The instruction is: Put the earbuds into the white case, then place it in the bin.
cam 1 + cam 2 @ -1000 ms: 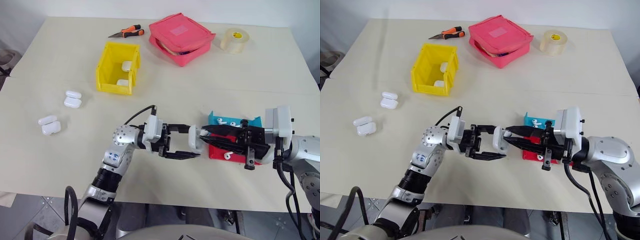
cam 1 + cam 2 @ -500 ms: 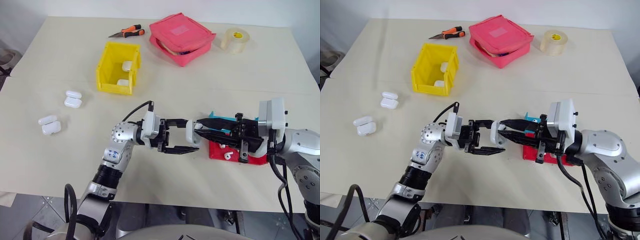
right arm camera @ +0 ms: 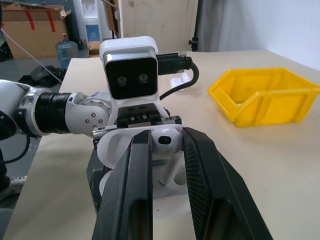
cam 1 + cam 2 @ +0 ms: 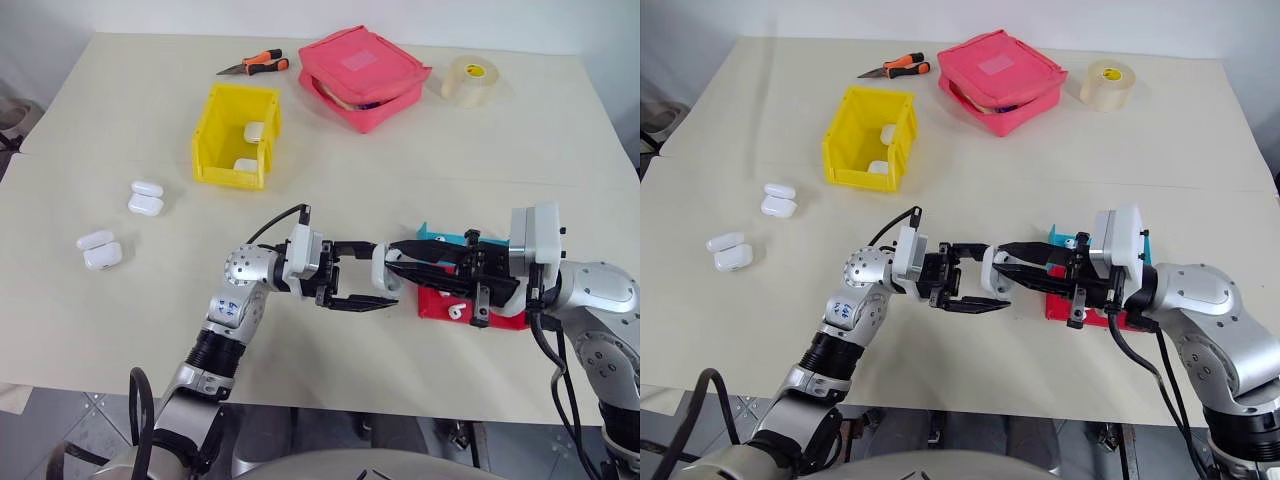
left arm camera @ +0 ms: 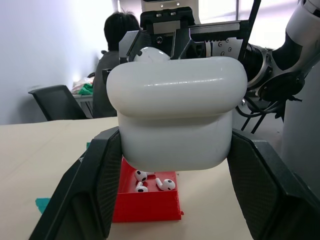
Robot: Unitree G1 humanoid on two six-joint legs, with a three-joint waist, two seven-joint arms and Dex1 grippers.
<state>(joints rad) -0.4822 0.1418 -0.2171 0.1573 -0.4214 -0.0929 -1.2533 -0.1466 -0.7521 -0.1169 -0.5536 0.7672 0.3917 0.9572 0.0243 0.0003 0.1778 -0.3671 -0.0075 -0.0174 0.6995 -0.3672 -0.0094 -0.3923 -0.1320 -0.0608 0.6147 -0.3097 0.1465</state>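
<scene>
Now glossy rounded white case w/ smooth earbud at rim.

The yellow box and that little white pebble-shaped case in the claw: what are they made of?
The bright yellow rectangular bin looks like moulded plastic: smooth, even colour, stiff thin walls. The small glossy white rounded case held by the left claw is probably hard plastic too, since light gleams off its polished shell.
</scene>
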